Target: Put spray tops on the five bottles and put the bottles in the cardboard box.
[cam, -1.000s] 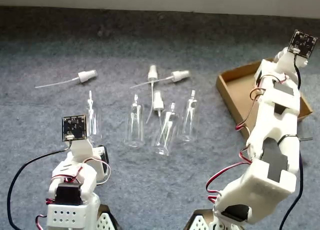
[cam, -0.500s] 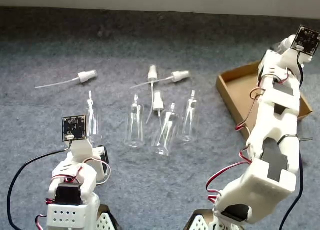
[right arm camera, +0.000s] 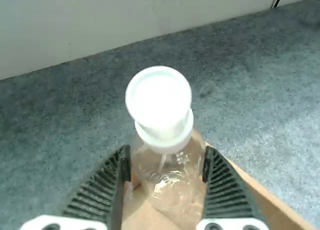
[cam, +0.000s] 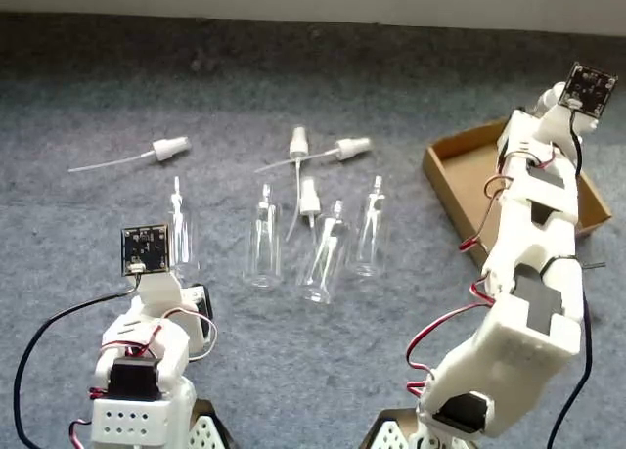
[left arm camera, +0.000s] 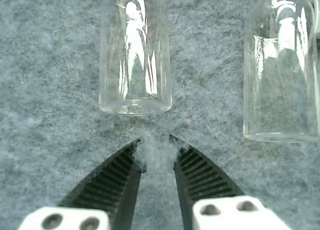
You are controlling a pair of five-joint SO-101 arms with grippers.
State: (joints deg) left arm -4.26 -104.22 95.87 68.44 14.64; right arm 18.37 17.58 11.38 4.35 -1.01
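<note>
My right gripper (right arm camera: 166,155) is shut on a clear bottle (right arm camera: 162,190) that carries a white spray top (right arm camera: 158,102), held upright over the cardboard box (right arm camera: 260,200). The box (cam: 452,180) lies at the right of the table under the right arm. My left gripper (left arm camera: 157,152) stands open just short of the base of a lying bottle (left arm camera: 135,54); a second bottle (left arm camera: 280,69) lies beside it. Two more bare bottles (cam: 262,244) (cam: 323,253) (cam: 370,229) lie mid-table. Loose spray tops (cam: 166,149) (cam: 298,139) (cam: 352,147) (cam: 309,197) lie beyond them.
The grey carpeted table (cam: 78,273) has free room at the left and front middle. A pale wall (right arm camera: 75,19) rises behind the far edge. Cables (cam: 39,341) hang by both arm bases.
The right wrist swung slightly outward over the box, then came back toward the left with the bottle. The left arm and the things on the table have not moved.
</note>
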